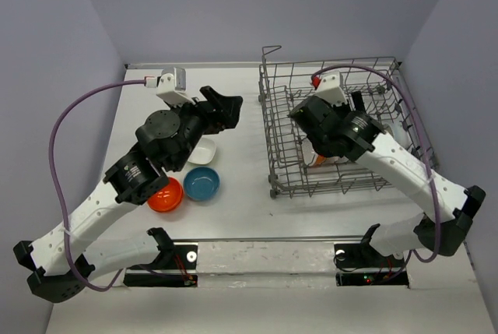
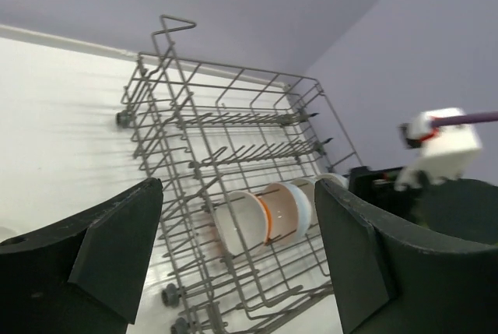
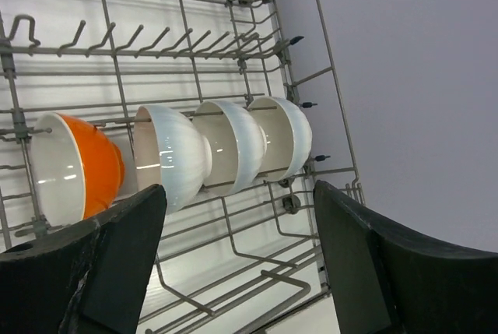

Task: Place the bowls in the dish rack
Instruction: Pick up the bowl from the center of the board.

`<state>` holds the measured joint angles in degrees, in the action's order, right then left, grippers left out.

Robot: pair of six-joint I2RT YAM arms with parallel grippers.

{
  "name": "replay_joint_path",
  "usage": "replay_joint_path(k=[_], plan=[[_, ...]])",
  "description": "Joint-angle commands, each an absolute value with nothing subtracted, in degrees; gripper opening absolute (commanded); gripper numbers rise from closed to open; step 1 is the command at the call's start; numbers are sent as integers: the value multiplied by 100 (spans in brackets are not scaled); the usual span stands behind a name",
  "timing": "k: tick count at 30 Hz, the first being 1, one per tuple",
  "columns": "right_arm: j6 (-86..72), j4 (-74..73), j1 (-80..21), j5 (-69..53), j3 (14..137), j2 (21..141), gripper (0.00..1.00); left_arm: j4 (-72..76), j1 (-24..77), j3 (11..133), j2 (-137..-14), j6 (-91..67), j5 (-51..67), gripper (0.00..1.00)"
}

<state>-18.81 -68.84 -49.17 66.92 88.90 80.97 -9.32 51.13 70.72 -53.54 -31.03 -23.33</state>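
On the table (image 1: 249, 217), near the arms, an orange-red bowl (image 1: 166, 195) and a blue bowl (image 1: 201, 184) sit side by side, close enough that they may touch. Just behind them lies a squarish white bowl (image 1: 205, 149), partly hidden under the left arm. The left gripper (image 2: 237, 264) hangs above the table beyond these three, its fingers spread wide with nothing between them (its wrist camera looks across at the rack).

To the right stands the rack (image 1: 270, 147), with its raised corner handle (image 1: 270, 50) at the far left. The right gripper (image 3: 237, 264) is over the rack, its fingers also wide apart and holding nothing. Below it, four bowls stand on edge in one row between the tines: an orange bowl (image 3: 82, 174) at one end, then three white bowls (image 3: 229, 147) nested closely one after another, the last beside the rack's side wall. The tine rows beyond them hold nothing that shows
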Motion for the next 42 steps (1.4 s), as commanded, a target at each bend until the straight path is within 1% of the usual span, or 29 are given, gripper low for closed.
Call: replay_joint_path(k=[1,3,4,7,10,13,19,23,24,29,34,42], plan=[[-1776,-6426,-4948,6593,9053,7394,82,-1369,4993,7260,-5449,-3067,-3128,90],[-1662,-5971,-4948,6339,9027,7156,82,-1502,4914,7207,-5484,-3233,-3260,90],[-1635,-5802,-4948,5911,8965,7050,82,-1564,4783,7172,-5510,-3287,-3261,90],[-1459,-5117,-4948,5424,8659,6610,84,-1749,4353,6910,-5599,-3585,-3042,89],[-1441,-4756,-4948,5213,8526,6337,83,-1688,3852,6471,-5581,-3883,-2726,89],[-1354,-4492,-4948,4975,8368,6126,85,-1609,3499,5997,-5528,-4270,-2672,90],[-1336,-4386,-4948,4738,8078,6108,86,-1494,2603,5151,-5327,-5079,-2786,90],[-1354,-4237,-4948,4685,7840,5994,88,-1468,1970,4721,-5230,-5220,-2777,90],[-1336,-4228,-4948,4719,7796,5977,87,-1442,1673,4650,-5221,-5229,-2690,91],[-1161,-4087,-4948,4869,7726,5915,88,-1231,960,4185,-5186,-5317,-2269,91],[-1099,-4043,-4948,4852,7743,5941,88,-1143,616,4061,-5229,-5317,-2294,92],[-1090,-3999,-4948,4773,7603,5906,89,-1520,466,4184,-5273,-5414,-3031,93]])
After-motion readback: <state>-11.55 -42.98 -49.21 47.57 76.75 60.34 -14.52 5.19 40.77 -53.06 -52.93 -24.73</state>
